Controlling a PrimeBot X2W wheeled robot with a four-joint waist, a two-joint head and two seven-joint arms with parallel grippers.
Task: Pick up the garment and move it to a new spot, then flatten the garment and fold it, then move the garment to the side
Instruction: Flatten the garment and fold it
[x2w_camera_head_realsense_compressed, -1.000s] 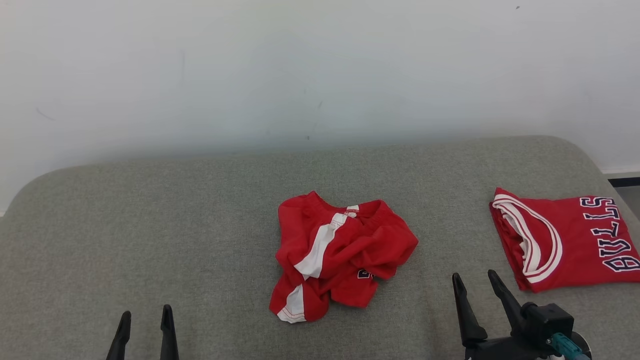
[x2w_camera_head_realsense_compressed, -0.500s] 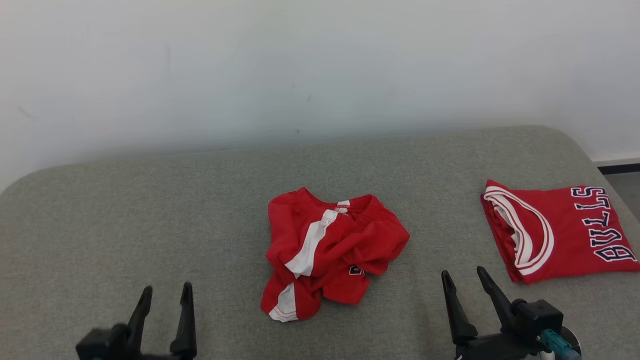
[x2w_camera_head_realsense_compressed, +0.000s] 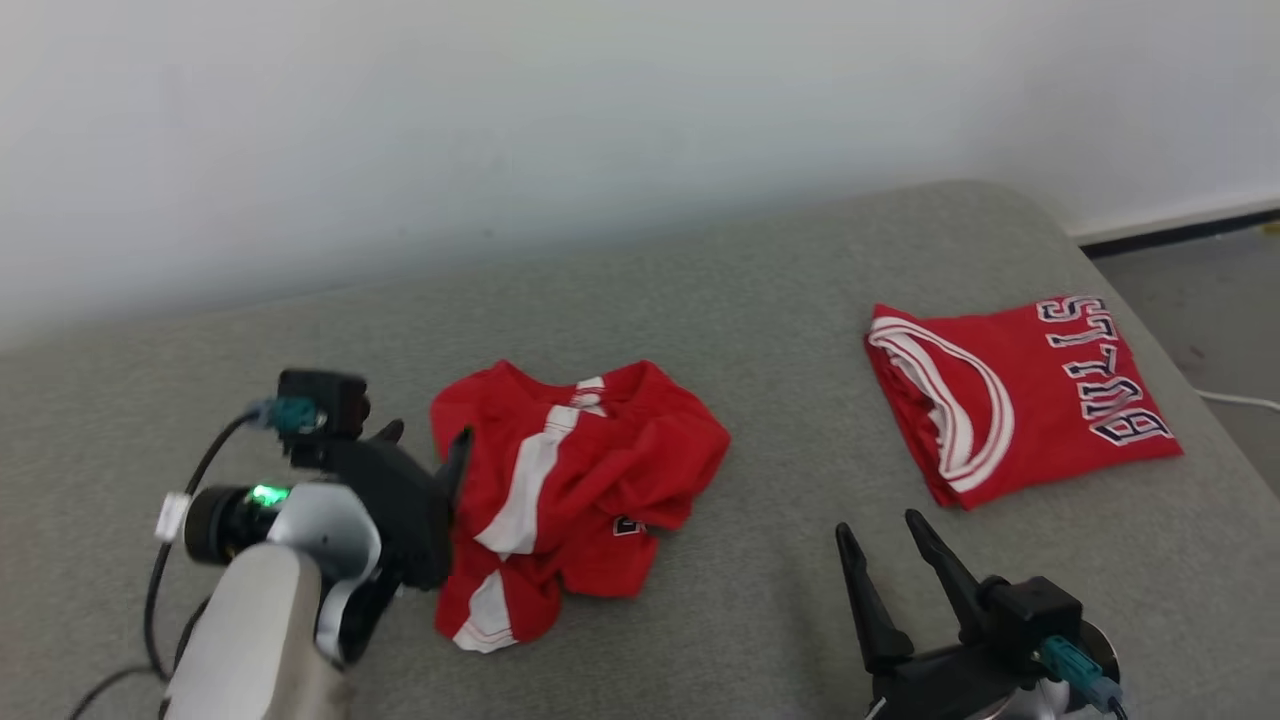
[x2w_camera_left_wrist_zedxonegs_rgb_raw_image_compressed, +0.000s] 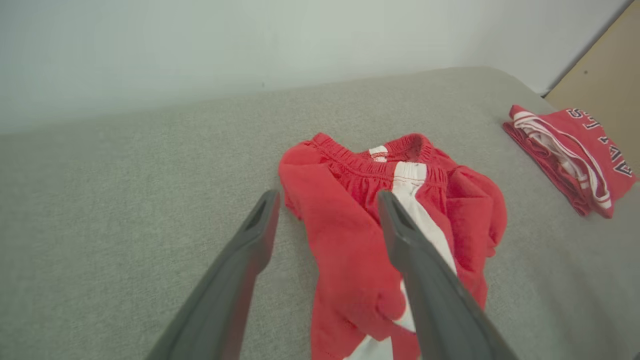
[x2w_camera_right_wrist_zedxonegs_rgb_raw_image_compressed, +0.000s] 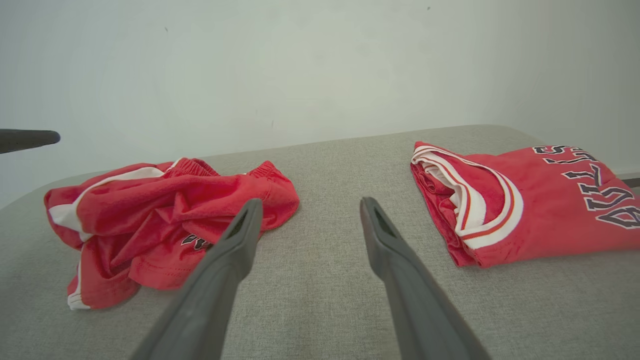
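- Head view: L gripper (x2w_camera_head_realsense_compressed: 428, 437) sat at the left edge of the crumpled red shorts (x2w_camera_head_realsense_compressed: 580, 480), fingertips pointing toward the cloth, jaws spread wide, nothing between them gripped.
- Left wrist view: one finger (x2w_camera_left_wrist_zedxonegs_rgb_raw_image_compressed: 240, 265) was over bare grey cushion (x2w_camera_left_wrist_zedxonegs_rgb_raw_image_compressed: 125, 200) and the other over the red fabric next to the white side stripe, so the shorts' near edge fell in the gap between them. Couldn't tell if either tip touched the cloth.
- Shorts lay in a heap approx. mid-cushion, elastic waistband at the far side toward the wall (x2w_camera_head_realsense_compressed: 600, 120), one leg hem w/ white trim at the near side. A dark printed mark showed partly under a fold.
- R gripper (x2w_camera_head_realsense_compressed: 882, 528) was at the lower right of the head view, jaws also wide and empty, fingers pointing up the view over bare cushion.
- Right wrist view: R gripper's fingers aimed at the gap between the two garments, shorts on that view's left and the jersey on its right, both apart from the tips.
- Folded red jersey (x2w_camera_head_realsense_compressed: 1030, 400) w/ white-trimmed opening and "BULLS" lettering lay flat near the cushion's right end, well apart from the shorts.
- Past the cushion's right end: grey floor (x2w_camera_head_realsense_compressed: 1220, 290) w/ a white cable (x2w_camera_head_realsense_compressed: 1240, 402) on it.
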